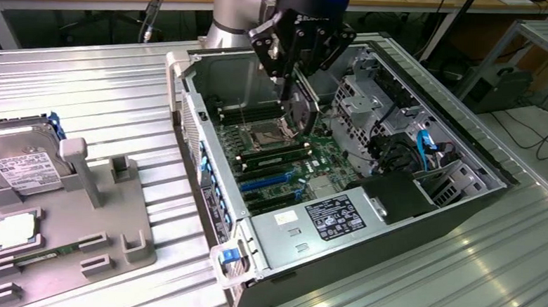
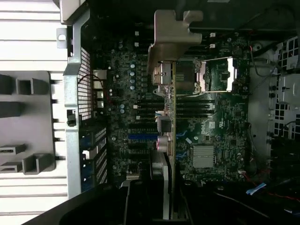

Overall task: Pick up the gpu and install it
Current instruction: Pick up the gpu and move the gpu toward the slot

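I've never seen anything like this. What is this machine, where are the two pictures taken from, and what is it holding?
It is a robot arm with jaws at its tip. One picture comes from a camera standing off the arm; the other from a camera on its wrist. The jaws grip a gpu, a thin black card, held on edge over an open computer case that lies on a ribbed metal table. On the exterior view's left, a grey tray carries a hard drive.
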Controlling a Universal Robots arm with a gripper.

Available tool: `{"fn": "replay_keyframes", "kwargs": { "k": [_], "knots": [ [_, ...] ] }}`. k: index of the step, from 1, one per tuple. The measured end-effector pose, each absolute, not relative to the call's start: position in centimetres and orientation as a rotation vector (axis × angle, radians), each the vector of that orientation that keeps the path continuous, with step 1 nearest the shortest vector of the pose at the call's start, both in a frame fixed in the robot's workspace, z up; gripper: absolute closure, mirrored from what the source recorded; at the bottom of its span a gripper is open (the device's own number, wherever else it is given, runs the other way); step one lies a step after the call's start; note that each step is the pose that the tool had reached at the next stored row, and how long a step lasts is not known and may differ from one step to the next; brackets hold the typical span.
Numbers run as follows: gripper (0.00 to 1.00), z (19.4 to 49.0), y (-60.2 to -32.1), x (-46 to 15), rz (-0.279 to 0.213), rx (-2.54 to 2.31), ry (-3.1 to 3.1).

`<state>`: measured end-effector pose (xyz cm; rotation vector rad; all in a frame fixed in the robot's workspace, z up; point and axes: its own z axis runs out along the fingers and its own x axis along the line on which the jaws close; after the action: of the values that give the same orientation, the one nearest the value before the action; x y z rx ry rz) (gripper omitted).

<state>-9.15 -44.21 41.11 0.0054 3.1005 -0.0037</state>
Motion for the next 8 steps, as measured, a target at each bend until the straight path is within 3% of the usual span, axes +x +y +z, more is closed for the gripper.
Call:
{"fn": "replay_keyframes", "kwargs": {
  "k": [8],
  "knots": [
    [0.72,40.8,-44.2,-5.3,-0.004,0.006,3.101]
  ]
}}
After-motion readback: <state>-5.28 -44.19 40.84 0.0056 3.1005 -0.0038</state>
